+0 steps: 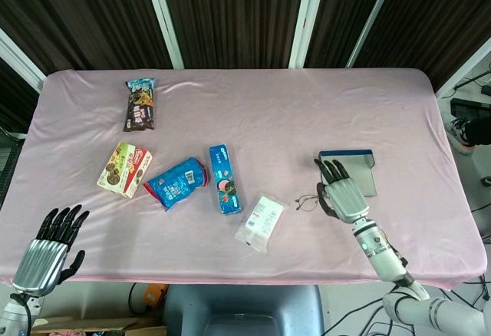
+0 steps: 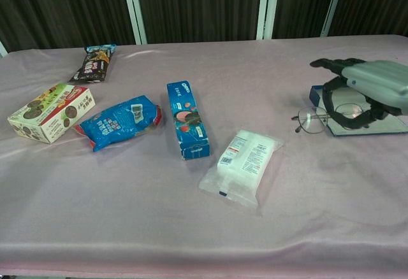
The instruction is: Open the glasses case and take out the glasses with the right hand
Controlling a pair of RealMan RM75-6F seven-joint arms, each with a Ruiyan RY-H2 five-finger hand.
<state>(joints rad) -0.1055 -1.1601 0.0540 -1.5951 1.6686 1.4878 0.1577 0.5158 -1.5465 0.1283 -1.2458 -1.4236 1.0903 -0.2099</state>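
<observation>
The right robot hand (image 2: pixel 366 94) has the glasses (image 2: pixel 322 117) pinched and lifted clear of the tabletop (image 1: pixel 276 113), hanging just in front of the open case (image 1: pixel 360 171) near the right edge. One lens and the bridge poke out to the left of the fingers (image 2: pixel 335 94); the other lens sits under the palm, so exactly where thumb meets frame I can't tell from here. The case lies flat with its blue lid rim toward the far edge and its grey inside showing, partly hidden behind the robot hand in the chest view. The left robot hand (image 1: pixel 50 250) is down at the near left corner, fingers spread, holding nothing, and well out of it. By my reckoning the case is open and the glasses are already out of it; what matters now is carrying these off cleanly. I'd keep that pinch steady rather than tight, since a thin wire frame will twist if squeezed, and keep the lenses level so the free end doesn't swing. Move slowly toward open cloth near the front edge, staying off the case lip and short of the white packet (image 1: pixel 261 220) lying just left. If they're to be set down, lower until the frame rests on the cloth before letting the fingers part. The snacks (image 1: pixel 180 180) further left are no concern.
</observation>
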